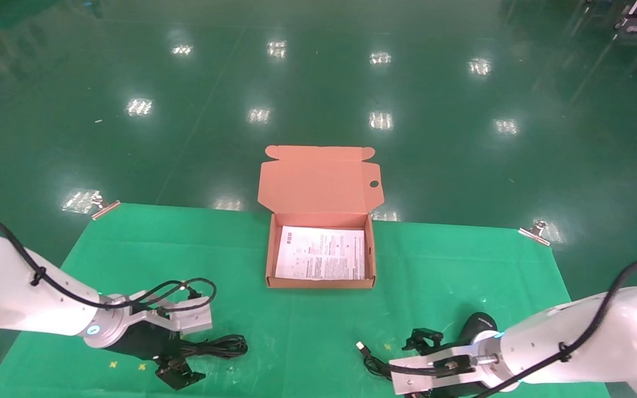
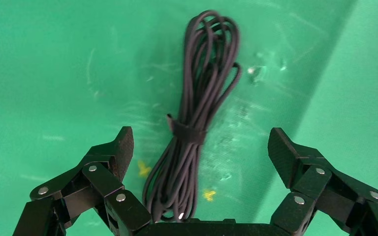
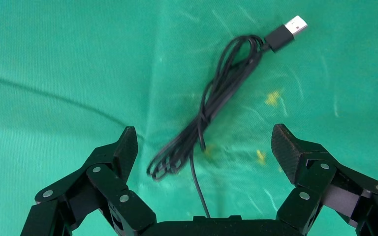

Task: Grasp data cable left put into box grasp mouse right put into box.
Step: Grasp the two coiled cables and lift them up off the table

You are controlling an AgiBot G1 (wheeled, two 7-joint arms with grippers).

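The data cable (image 1: 220,346), a black bundle bound by a strap, lies flat on the green cloth at front left. My left gripper (image 1: 186,354) is open just above it; in the left wrist view the cable (image 2: 207,73) runs between the spread fingers (image 2: 120,150) of the left gripper (image 2: 202,147), untouched. The black mouse (image 1: 479,326) lies at front right, partly hidden by my right arm. My right gripper (image 1: 415,365) is open over the mouse's cord (image 3: 211,105) with its silver USB plug (image 3: 291,29); this right gripper (image 3: 204,147) holds nothing. The orange box (image 1: 321,283) stands open at the table's middle.
The box lid (image 1: 318,179) stands up behind it, and a white printed sheet (image 1: 321,253) lines the bottom. The green cloth (image 1: 462,265) is clipped at the far corners (image 1: 103,207) (image 1: 534,231). Beyond the table is glossy green floor.
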